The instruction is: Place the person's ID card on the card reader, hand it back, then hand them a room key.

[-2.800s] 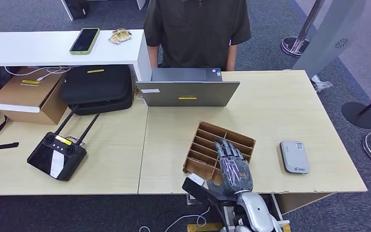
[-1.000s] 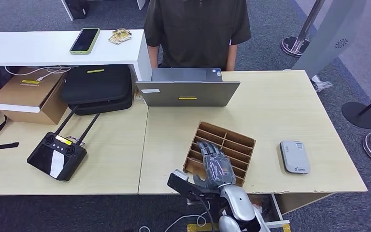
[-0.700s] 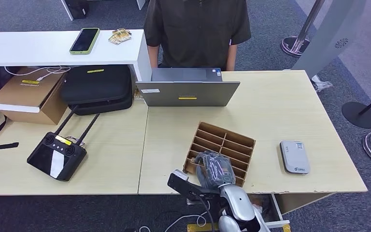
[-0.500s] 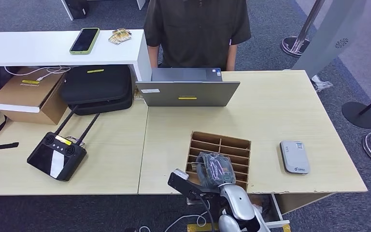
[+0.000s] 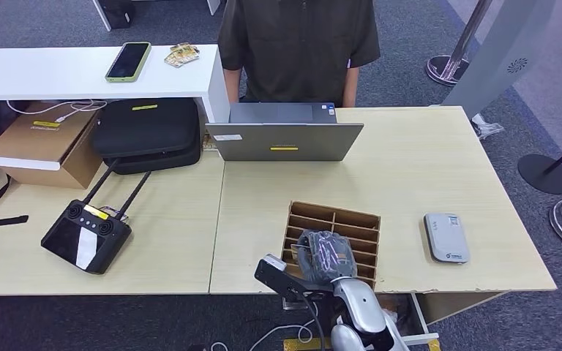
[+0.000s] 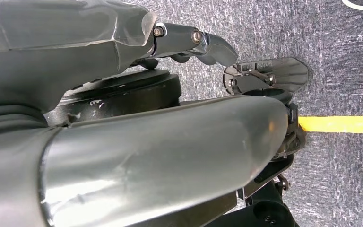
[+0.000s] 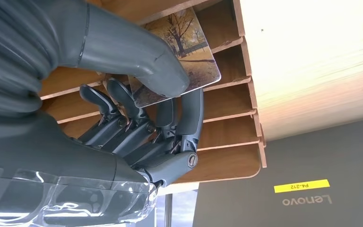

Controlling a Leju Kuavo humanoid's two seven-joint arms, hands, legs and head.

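Possibly the thin room key card with the autumn tree picture (image 7: 179, 56), pinched between thumb and fingers of the right robot hand (image 5: 324, 257) over the brown wooden slotted card holder (image 5: 351, 219), could catch a divider and slip out.

My hands: two, the right hand (image 5: 325, 256) and the left hand (image 6: 123, 56)
Room key: one (image 7: 182, 52)
Slotted wooden tray: one (image 5: 332, 219)
Card reader: one (image 5: 446, 238)
Laptop: one (image 5: 284, 139)
Phone: one (image 5: 128, 61)
Remote controller: one (image 5: 85, 235)
Person: one (image 5: 296, 44)
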